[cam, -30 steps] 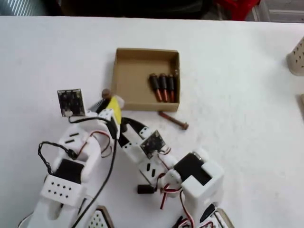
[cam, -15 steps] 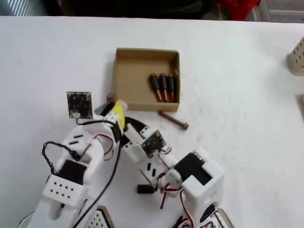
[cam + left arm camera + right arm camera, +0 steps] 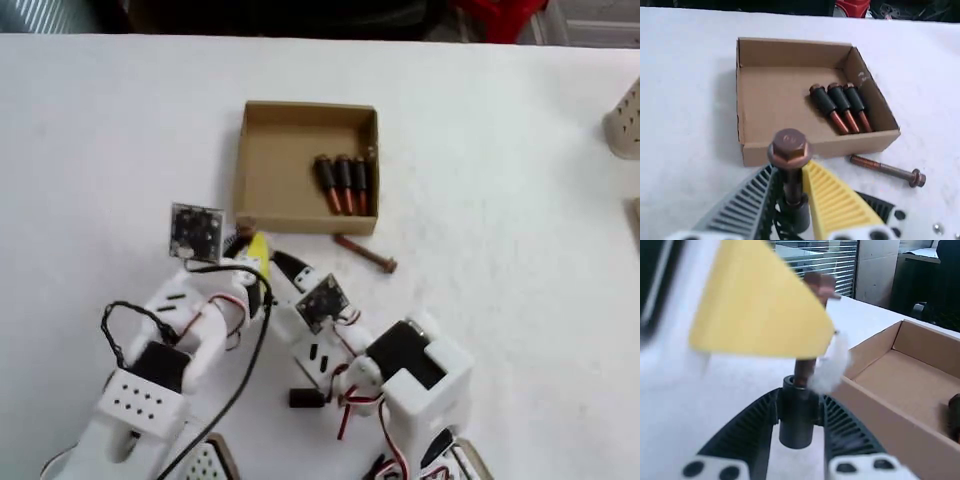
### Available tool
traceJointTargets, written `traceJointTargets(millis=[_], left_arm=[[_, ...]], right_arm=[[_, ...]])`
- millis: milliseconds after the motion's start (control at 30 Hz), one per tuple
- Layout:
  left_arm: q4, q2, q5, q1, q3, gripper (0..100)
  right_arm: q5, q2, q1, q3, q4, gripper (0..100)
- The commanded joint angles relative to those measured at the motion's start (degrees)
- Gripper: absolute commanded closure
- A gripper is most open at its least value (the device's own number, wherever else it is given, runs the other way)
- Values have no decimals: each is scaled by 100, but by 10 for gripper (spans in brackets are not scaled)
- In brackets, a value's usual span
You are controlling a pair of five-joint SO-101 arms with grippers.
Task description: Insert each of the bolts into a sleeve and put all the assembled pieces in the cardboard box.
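My left gripper is shut on a copper bolt, held head up just in front of the cardboard box. The bolt's shank enters a black sleeve, and my right gripper is shut on that sleeve. In the high view the two grippers meet below the cardboard box, with the left gripper above the right gripper. Three assembled pieces lie in the box's right part. A loose bolt lies on the table by the box's near right corner.
A spare black sleeve lies on the table close to the right arm's base. A pale perforated object stands at the far right edge. The white table stretches open to the left and right of the box.
The left arm has swung right with the bolt, from beside the box's left corner to over the sleeve held by the right gripper. The right arm has stayed put.
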Motion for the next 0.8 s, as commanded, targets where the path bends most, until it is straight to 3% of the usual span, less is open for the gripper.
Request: traceJointTargets(millis=[0,233,333,500,767], left_arm=[[-9,-171,-220,180,-35,980],[123,-171,-378,171,-18,942],[484,-171,-791,215,-18,794],[695,-171,-501,171,-35,577],[677,-180,-475,75,-158,561]], right_arm=[[44,-48,57,-123,-22,981],[44,-84,66,-88,-40,981],[44,-84,66,-88,-40,981],[44,-84,66,-88,-40,981],[44,-84,66,-97,-31,981]])
